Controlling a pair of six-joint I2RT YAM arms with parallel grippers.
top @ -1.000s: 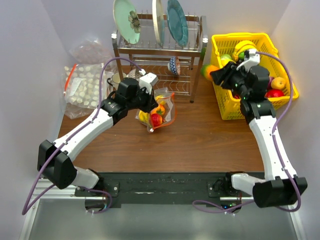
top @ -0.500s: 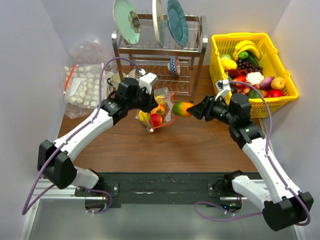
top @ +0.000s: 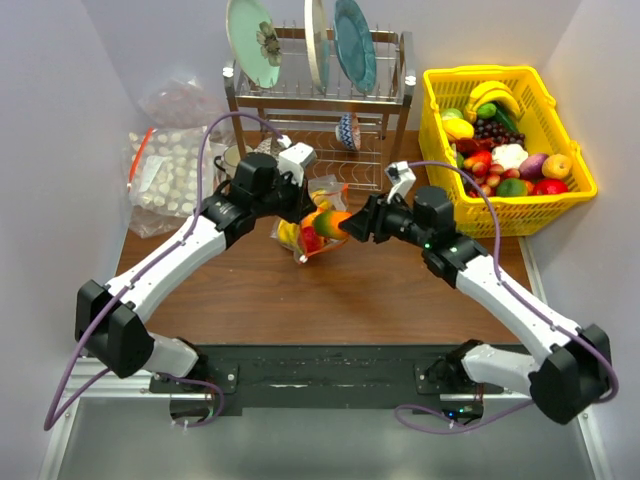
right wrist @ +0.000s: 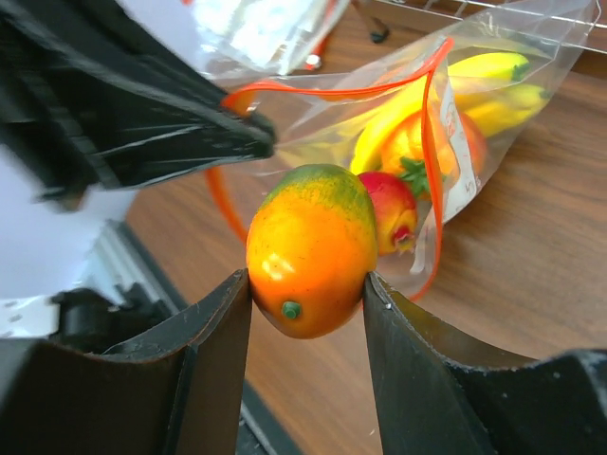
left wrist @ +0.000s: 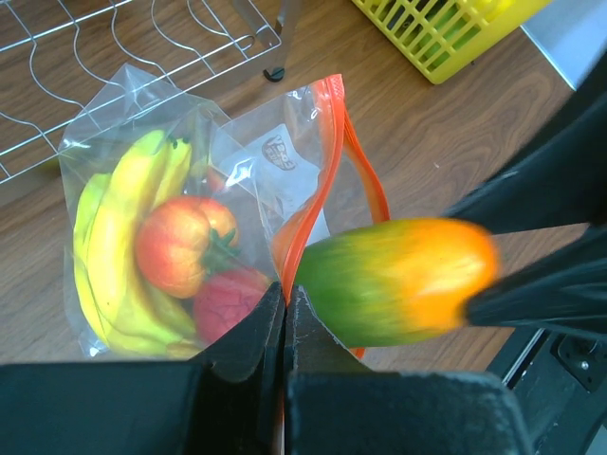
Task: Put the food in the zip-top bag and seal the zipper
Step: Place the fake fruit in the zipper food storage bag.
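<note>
The zip-top bag (top: 322, 212) lies on the wooden table in front of the dish rack, its mouth held open. Inside it are a yellow banana bunch (left wrist: 114, 246), a red-orange apple (left wrist: 180, 248) and a red piece (left wrist: 230, 305). My left gripper (left wrist: 283, 296) is shut on the red zipper (left wrist: 324, 156) at the mouth's edge. My right gripper (right wrist: 308, 284) is shut on an orange and green fruit (right wrist: 311, 248). That fruit (top: 332, 223) hangs right at the bag's mouth, green end toward the opening, just beside the left fingers.
A yellow basket (top: 462, 215) with more toy food stands at the back right. A metal dish rack (top: 318, 100) with plates stands behind the bag. A larger clear bag of pale lumps (top: 170, 175) lies at the back left.
My right arm has swung left from the yellow basket, carrying the orange and green fruit to the bag's mouth. The left arm has kept still, holding the bag's edge.
</note>
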